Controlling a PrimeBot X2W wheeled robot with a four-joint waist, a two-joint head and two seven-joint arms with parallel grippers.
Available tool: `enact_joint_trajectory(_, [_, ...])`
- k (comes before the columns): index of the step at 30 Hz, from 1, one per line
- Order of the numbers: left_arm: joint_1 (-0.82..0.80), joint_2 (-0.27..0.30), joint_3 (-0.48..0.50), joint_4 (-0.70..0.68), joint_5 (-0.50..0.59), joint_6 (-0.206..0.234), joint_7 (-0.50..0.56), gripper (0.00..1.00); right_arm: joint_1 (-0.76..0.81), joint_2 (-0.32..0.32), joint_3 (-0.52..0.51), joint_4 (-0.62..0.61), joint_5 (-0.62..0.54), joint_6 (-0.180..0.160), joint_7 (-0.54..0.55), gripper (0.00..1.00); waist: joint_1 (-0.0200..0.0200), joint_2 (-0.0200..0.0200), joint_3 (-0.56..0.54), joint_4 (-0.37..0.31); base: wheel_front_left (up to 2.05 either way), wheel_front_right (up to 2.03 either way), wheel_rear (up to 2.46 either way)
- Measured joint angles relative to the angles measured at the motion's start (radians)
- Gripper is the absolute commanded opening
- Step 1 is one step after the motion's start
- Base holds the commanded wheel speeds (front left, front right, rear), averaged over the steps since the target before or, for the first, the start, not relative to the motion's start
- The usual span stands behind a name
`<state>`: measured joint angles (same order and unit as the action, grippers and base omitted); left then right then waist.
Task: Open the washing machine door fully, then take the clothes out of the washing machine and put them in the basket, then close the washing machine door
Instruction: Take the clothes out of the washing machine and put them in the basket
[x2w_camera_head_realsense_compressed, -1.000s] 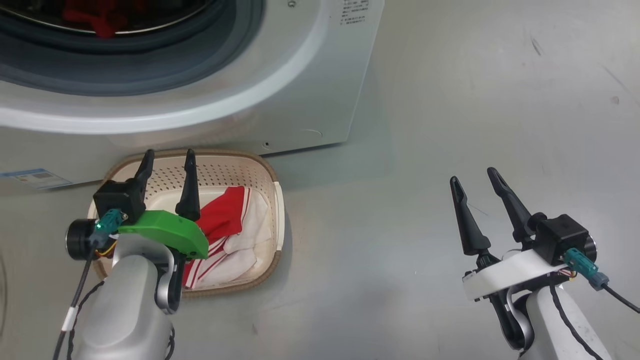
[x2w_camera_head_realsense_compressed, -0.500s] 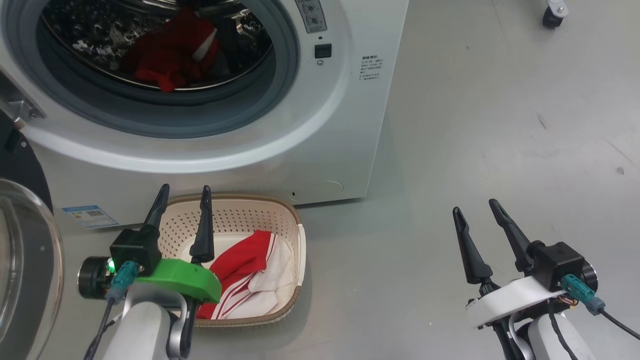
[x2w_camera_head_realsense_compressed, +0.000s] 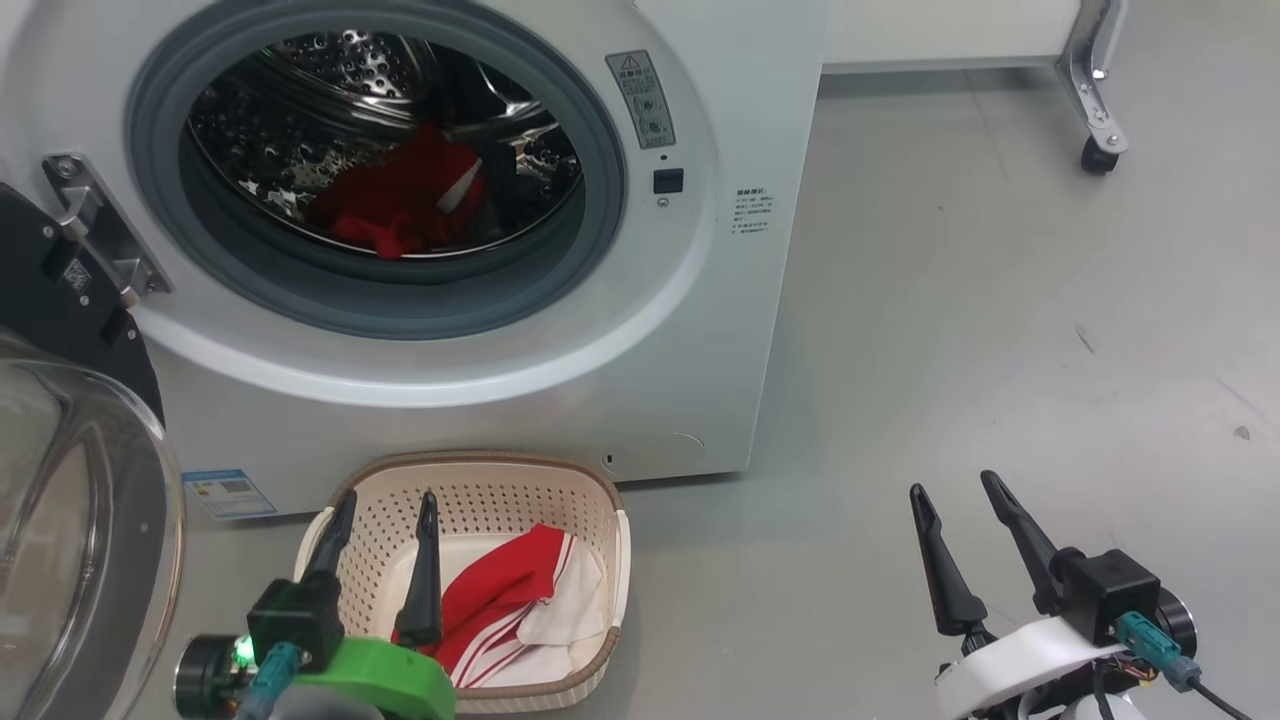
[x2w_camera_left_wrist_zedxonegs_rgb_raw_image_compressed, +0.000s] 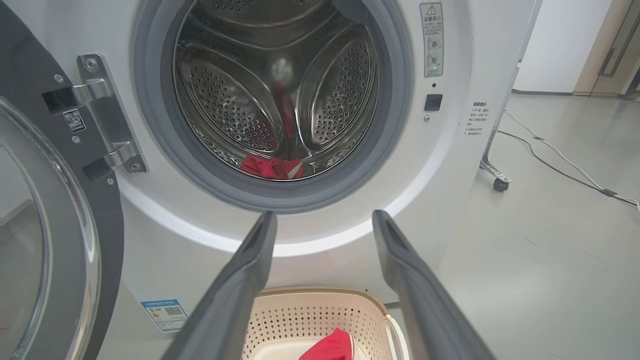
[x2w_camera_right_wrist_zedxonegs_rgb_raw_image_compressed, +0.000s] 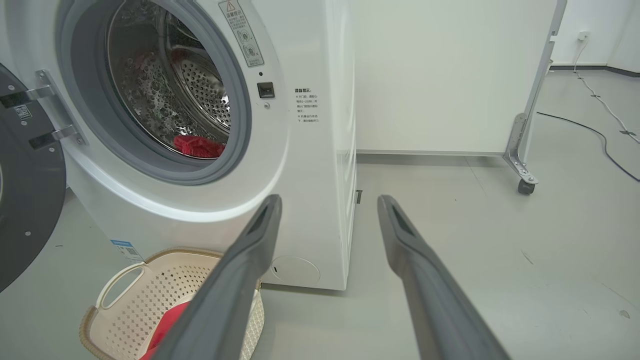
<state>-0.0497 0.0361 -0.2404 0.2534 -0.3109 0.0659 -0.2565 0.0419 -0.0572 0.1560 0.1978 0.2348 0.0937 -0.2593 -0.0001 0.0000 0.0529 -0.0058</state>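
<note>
Red clothes (x2w_camera_head_realsense_compressed: 395, 200) low in the steel drum (x2w_camera_head_realsense_compressed: 330, 80); another garment (x2w_camera_head_realsense_compressed: 510, 610) in the basket (x2w_camera_head_realsense_compressed: 470, 495); washing machine door (x2w_camera_head_realsense_compressed: 60, 480) swung wide.
White washing machine (x2w_camera_head_realsense_compressed: 700, 330) has its door hinged open at the left, the glass bowl cut off by the picture edge; the piece in the drum is bunched and shadowed, its shape hard to read; the basket stands just before the machine, its red-and-white garment partly hidden by the left gripper (x2w_camera_head_realsense_compressed: 388, 498), fingers spread and empty above it; the right gripper (x2w_camera_head_realsense_compressed: 951, 484), also spread and empty, hovers over bare floor (x2w_camera_head_realsense_compressed: 1000, 300), well apart; both arms are cut off below.
</note>
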Motion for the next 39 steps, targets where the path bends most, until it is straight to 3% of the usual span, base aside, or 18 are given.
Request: enact_joint_trajectory(39, [0.158, 0.009, -0.03, -0.209, 0.022, 0.035, 0.063, 1.0, 0.072, 0.008, 0.027, -0.055, 0.0, -0.025, 0.0, 1.0, 0.0, 0.0, -0.017, 0.013, 0.0, 0.0, 0.0])
